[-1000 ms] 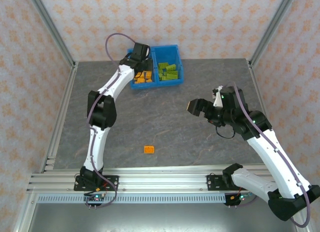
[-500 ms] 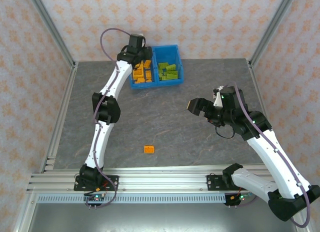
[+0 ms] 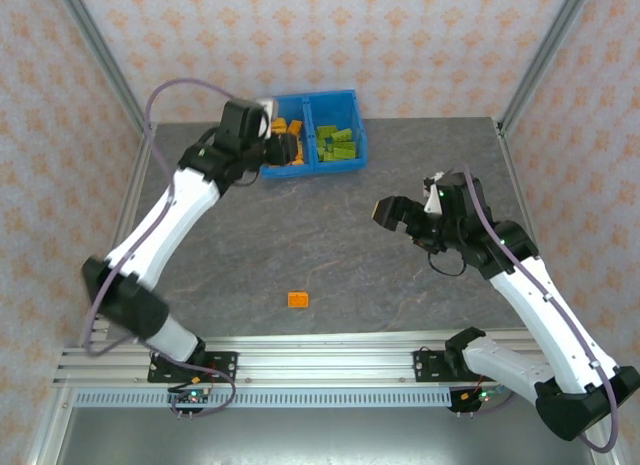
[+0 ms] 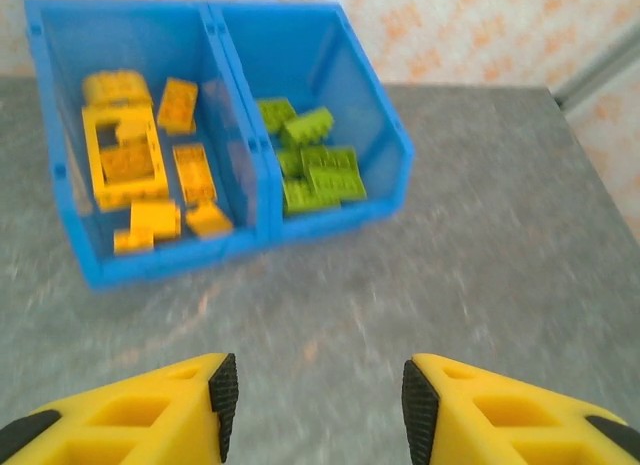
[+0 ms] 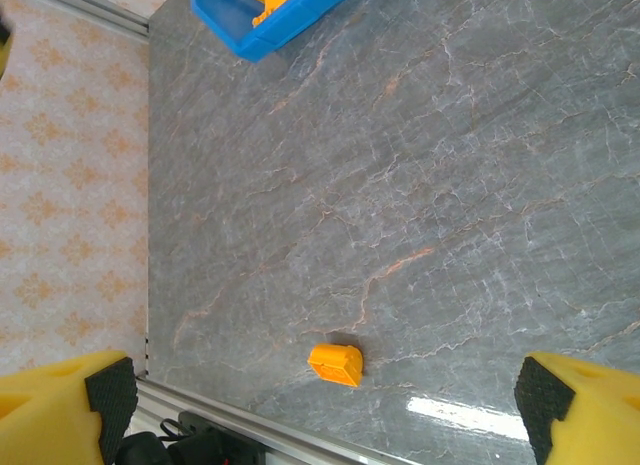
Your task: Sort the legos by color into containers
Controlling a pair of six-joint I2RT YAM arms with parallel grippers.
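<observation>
One orange brick (image 3: 298, 299) lies loose on the surface (image 3: 330, 245); neither arm carries anything.
I see the brick nearest me, close to the front rail. My right end effector (image 3: 388, 213) hangs over mid-surface, jaws wide apart, gripping nothing. Farther off, my left end effector (image 4: 315, 405) gapes empty just before the blue bin (image 4: 170, 263), with orange legos (image 4: 125, 160) in its left compartment and green legos (image 4: 320, 170) in its right.

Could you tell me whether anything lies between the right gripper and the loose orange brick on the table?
Nothing visible does. The orange brick lies alone on the grey table, and only bare surface separates it from the open right gripper. The stretch from the brick to the blue bin looks bare too.
</observation>
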